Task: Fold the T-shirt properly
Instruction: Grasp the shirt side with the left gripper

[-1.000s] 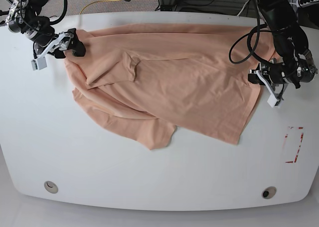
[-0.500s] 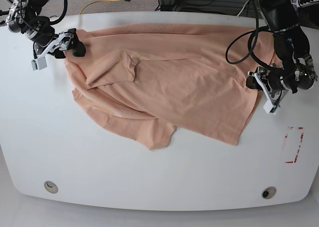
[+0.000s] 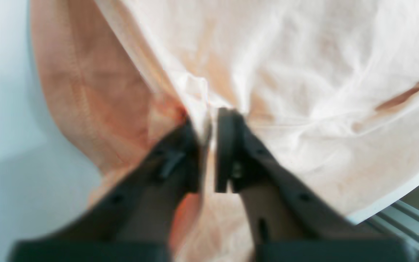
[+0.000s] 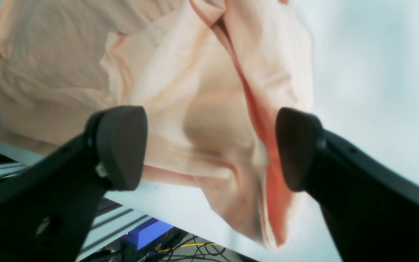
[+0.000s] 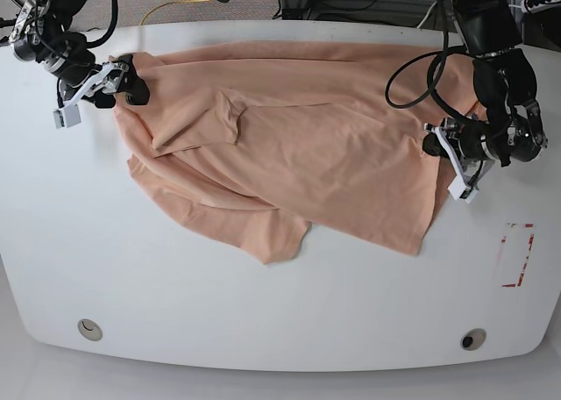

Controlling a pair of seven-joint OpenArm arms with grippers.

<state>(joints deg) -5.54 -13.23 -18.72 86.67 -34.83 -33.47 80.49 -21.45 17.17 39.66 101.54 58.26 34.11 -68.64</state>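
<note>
Far left of the table (image 5: 175,312): the right gripper (image 5: 123,77) reaches in high from the far-left corner, its wrist turned so the black fingers point right at the shirt's left end. In its wrist view the two rounded pads (image 4: 122,145) stand wide apart, a bunched fold of cloth lying between them, neither pad pressing it (nothing held).

Centre: the T-shirt (image 5: 298,146) lies spread across the far half of the white tabletop, peach-pink, soft and matte, rumpled with shallow creases. A sleeve is folded over onto the body left of middle; another flap trails toward the near edge. Hem runs slantwise at the right.

Right: the left gripper (image 5: 436,146) sits at the shirt's right edge, its arm coming down from the far-right corner with a black cable looped above the wrist. In its wrist view the flat black fingers (image 3: 226,145) are pinched together on a thin ridge of fabric (stitched hem visible just left of them).

Near right, well apart from the shirt: a red dashed rectangle (image 5: 517,255) marked on the table.
</note>
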